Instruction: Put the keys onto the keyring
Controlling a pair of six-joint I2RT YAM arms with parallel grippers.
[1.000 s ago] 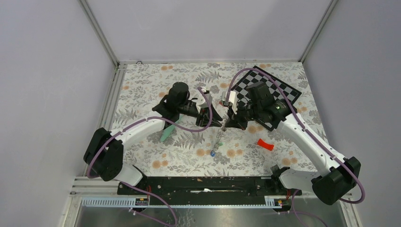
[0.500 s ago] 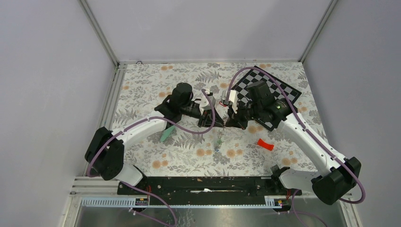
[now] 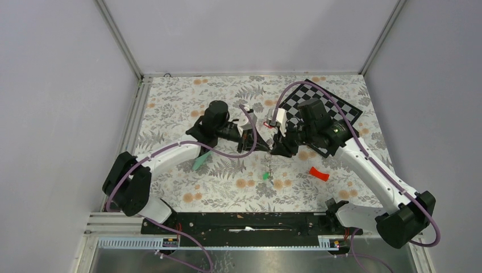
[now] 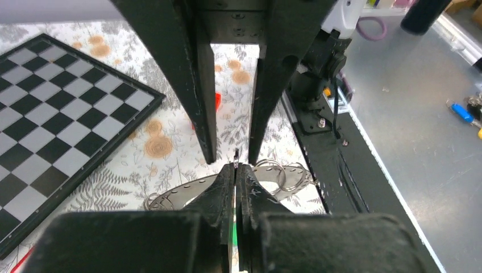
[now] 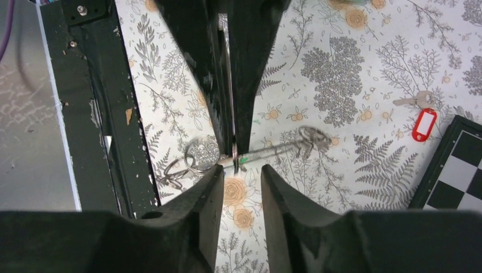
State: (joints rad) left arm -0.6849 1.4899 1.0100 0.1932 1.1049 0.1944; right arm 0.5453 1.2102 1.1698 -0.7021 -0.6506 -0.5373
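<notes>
Where your two grippers meet at the centre of the top view, you can count two keys. A green-tag key [image 3: 265, 176] sits at the lower end of the chain [image 3: 269, 164], which runs down the picture from the fingertips. A red-tag key [image 5: 423, 124] lies flat on the table [image 3: 170, 108], at the right edge of the right wrist view, just beside the chessboard [image 3: 332, 108] corner.

You have one keyring [image 5: 200, 154]. It shows left of centre in the right wrist view as a round wire loop with smaller loops trailing to its lower left. One red curved piece [image 3: 319, 173] lies right of the chain in the top view. One mint tube [image 3: 200, 162] lies left of centre, partly under the left arm. The one chessboard is at upper right.

Your left gripper [image 4: 236, 169] is fully closed, its tips pinched on something thin at the keyring. The view is tight there, but it looks like the ring's edge or the chain's top link. Your right gripper [image 5: 241, 170] stands partly open, its fingers spread to either side of the left tips, and it grips nothing. You cannot tell whether either finger touches the chain.
</notes>
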